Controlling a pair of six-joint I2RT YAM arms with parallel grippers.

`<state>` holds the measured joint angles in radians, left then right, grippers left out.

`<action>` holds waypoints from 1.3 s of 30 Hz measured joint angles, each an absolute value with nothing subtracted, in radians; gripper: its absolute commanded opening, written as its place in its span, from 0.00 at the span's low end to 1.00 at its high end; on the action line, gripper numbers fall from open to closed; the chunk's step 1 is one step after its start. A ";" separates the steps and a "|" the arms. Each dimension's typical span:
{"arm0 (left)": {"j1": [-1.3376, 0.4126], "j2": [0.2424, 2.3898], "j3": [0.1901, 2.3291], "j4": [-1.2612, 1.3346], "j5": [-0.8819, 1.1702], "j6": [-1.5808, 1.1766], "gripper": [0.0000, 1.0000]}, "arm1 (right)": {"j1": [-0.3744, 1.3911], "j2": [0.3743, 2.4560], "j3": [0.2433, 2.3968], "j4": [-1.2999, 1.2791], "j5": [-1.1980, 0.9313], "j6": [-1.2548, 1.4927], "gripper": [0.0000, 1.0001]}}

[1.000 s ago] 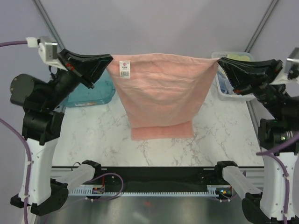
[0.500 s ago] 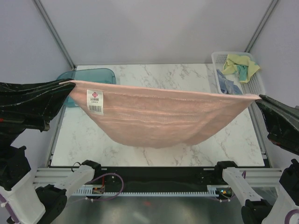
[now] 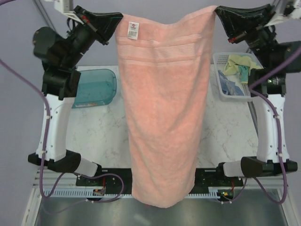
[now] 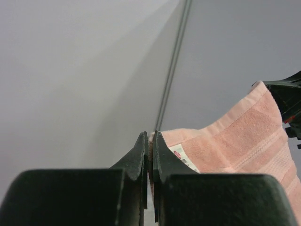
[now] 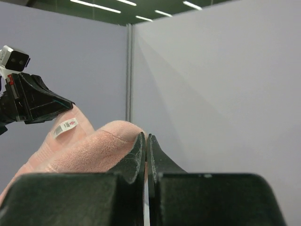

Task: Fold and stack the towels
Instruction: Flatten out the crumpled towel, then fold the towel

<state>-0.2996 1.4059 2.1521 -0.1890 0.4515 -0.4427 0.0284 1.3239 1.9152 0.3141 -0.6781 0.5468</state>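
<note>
Towel news: the salmon-pink towel [image 3: 162, 117] hangs at full length now, where half a second ago it was stretched wide and sagging low between the arms. Both arms have swung it high over the desk [image 3: 108, 136]. Its long axis runs straight down, with the top edge up at the hands and the bottom hem dangling past the desk's near edge. That looks like a shake-out before laying it flat for a first fold, and nothing is folded or stacked yet. The left hand [image 3: 112, 21] is clamped tight on the top corner nearest the label. The right hand [image 3: 220, 14] is pinched shut on the opposite top corner. The small white label [image 3: 133, 30] faces the overhead camera, upright, just beside the left hand.
</note>
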 measured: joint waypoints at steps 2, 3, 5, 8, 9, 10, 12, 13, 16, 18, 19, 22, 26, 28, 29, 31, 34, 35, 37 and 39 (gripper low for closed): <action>-0.300 1.477 2.125 -0.178 0.417 -0.409 0.02 | 0.028 1.399 1.880 0.343 -0.676 0.545 0.00; -0.299 1.504 2.115 -0.178 0.401 -0.395 0.02 | 0.028 1.437 1.869 0.355 -0.675 0.543 0.00; -0.299 1.573 2.104 -0.175 0.365 -0.356 0.02 | 0.028 1.502 1.853 0.372 -0.675 0.538 0.00; -0.299 1.669 2.091 -0.147 0.323 -0.301 0.02 | 0.028 1.604 1.836 0.416 -0.677 0.532 0.00; -0.299 1.694 2.083 -0.139 0.313 -0.285 0.02 | 0.028 1.636 1.826 0.437 -0.677 0.532 0.00; -0.299 1.714 2.073 -0.126 0.307 -0.271 0.02 | 0.029 1.666 1.814 0.464 -0.681 0.532 0.00; -0.299 1.755 2.043 -0.088 0.287 -0.239 0.02 | 0.029 1.726 1.795 0.512 -0.684 0.533 0.00; -0.299 1.777 2.027 -0.066 0.281 -0.225 0.02 | 0.031 1.758 1.782 0.539 -0.685 0.532 0.00; -0.297 1.843 1.990 -0.001 0.255 -0.185 0.02 | 0.038 1.877 1.766 0.614 -0.688 0.532 0.00; -0.293 1.904 1.983 0.032 0.236 -0.166 0.02 | 0.041 1.972 1.777 0.653 -0.695 0.530 0.00; -0.290 1.930 1.983 0.047 0.232 -0.161 0.02 | 0.042 2.016 1.794 0.662 -0.696 0.531 0.00; -0.273 2.034 1.995 0.084 0.215 -0.150 0.02 | 0.043 2.185 1.877 0.692 -0.703 0.537 0.00; -0.241 2.169 2.040 0.107 0.211 -0.139 0.02 | 0.044 2.354 1.985 0.706 -0.705 0.547 0.00; -0.230 2.210 2.049 0.117 0.212 -0.134 0.02 | 0.044 2.398 2.005 0.708 -0.706 0.546 0.00; -0.225 2.222 2.049 0.120 0.213 -0.133 0.02 | 0.044 2.407 2.006 0.711 -0.707 0.545 0.00; -0.218 2.231 2.046 0.123 0.220 -0.132 0.02 | 0.044 2.412 1.997 0.722 -0.708 0.542 0.00; -0.215 2.221 2.018 0.157 0.246 -0.128 0.02 | 0.044 2.386 1.939 0.766 -0.718 0.529 0.00; -0.216 2.205 1.988 0.166 0.257 -0.127 0.02 | 0.044 2.366 1.902 0.774 -0.724 0.523 0.00; -0.216 2.167 1.921 0.168 0.278 -0.125 0.02 | 0.044 2.315 1.809 0.777 -0.738 0.503 0.00; -0.217 2.113 1.830 0.178 0.302 -0.123 0.02 | 0.044 2.250 1.708 0.760 -0.749 0.473 0.00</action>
<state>-0.2169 2.1128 1.8301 0.1776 0.3016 -0.1234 0.0441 2.2498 1.7077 0.7597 -0.7494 0.4728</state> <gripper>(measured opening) 0.046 0.012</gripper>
